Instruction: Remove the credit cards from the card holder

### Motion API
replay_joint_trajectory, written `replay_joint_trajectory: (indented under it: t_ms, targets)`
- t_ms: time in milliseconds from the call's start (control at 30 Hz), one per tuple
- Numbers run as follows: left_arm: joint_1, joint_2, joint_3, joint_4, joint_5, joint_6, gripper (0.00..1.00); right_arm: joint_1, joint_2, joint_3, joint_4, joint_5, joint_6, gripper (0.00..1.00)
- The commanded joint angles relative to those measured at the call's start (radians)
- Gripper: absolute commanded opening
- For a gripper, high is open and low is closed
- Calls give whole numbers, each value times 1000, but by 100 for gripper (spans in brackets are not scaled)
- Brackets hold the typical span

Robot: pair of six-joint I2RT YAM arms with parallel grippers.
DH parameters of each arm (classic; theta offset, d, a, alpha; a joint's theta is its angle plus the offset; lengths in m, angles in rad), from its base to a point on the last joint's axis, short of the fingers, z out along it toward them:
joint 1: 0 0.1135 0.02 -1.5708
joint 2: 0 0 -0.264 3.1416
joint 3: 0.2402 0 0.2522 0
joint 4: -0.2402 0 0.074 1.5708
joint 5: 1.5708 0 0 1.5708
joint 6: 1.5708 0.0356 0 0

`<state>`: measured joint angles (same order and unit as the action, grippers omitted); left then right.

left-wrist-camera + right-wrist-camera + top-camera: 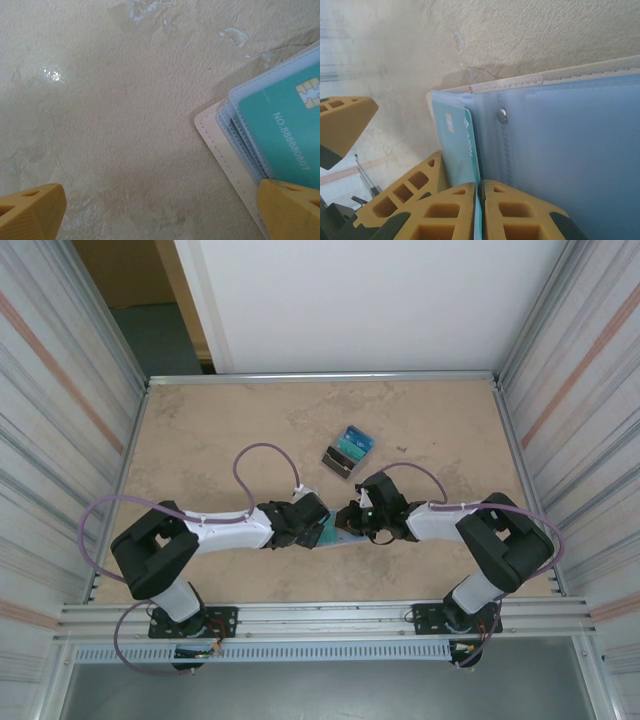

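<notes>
Table (pixel 200 430): card holder (pixel 207 127), credit cards (pixel 349 451).

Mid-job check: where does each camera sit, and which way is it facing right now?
Top external: above and behind the bases, facing down at the table; both arms show, left gripper and right gripper meeting over the card holder.
Left wrist: low over the table, facing down; its yellow fingertips spread wide at the bottom corners.
Right wrist: close in, facing the card holder's pale blue inside; its fingers shut on the teal card.
Shared: both wrist views catch that teal card and the card holder.
</notes>
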<state>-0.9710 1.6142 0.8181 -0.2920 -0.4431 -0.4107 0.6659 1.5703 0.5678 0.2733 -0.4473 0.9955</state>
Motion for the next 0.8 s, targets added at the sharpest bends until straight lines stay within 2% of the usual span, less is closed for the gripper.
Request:
replay_joint_trajectory:
  t_ms: [0,400,767]
  targets:
    - [-11,24,18,-13,-6,9,98,2,14,-13,44,-50,23,13]
    - [-11,32,23,-23,-14,9,99,-20,-13,-39,18,-17,13,0]
    - [-8,39,30,-17,-21,33,99,-48,-55,-15,-143,45,-69,0]
